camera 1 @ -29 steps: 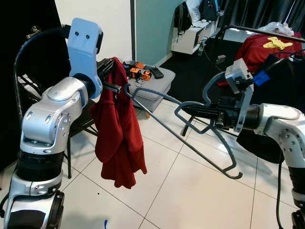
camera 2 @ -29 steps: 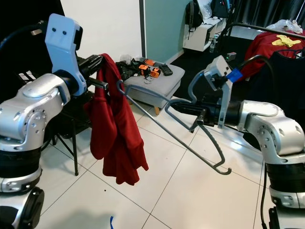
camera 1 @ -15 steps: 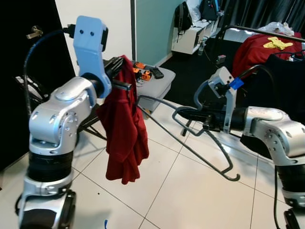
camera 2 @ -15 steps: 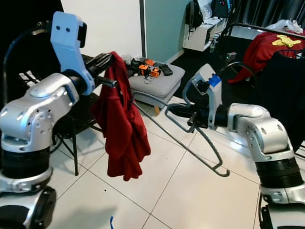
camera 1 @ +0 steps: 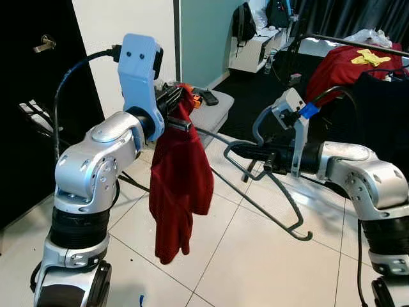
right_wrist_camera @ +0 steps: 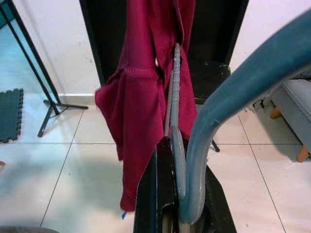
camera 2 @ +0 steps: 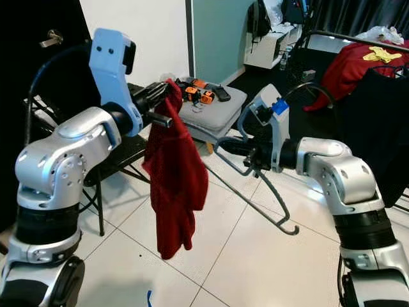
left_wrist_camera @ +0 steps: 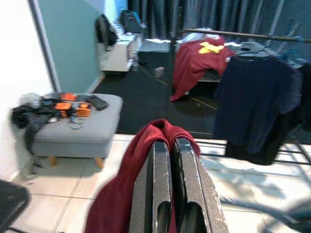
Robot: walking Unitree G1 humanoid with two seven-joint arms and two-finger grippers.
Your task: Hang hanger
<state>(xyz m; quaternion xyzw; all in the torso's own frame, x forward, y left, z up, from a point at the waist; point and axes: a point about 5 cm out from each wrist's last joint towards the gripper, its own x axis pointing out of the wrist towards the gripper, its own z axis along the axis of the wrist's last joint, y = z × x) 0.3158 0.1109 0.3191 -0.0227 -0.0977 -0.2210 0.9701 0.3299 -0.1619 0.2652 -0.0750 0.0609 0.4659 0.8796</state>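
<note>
Grey wire hanger (camera 1: 255, 192) clamped in right fingers (camera 1: 238, 151), left fingers (camera 1: 171, 99) pinching limp red shirt (camera 1: 181, 185)

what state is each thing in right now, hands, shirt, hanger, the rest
left hand: shut on the red shirt, held up
red shirt: hanging limp from the left hand, clear of the floor
right hand: shut on the grey hanger
grey hanger: held about level, one end reaching into the shirt, hook by the right hand
ottoman: upright, cluttered on top

Plain dark red garment (camera 1: 181, 185), grey-blue hanger (camera 1: 265, 192), grey ottoman (left_wrist_camera: 77, 131), seemingly orange tools (left_wrist_camera: 70, 106)
</note>
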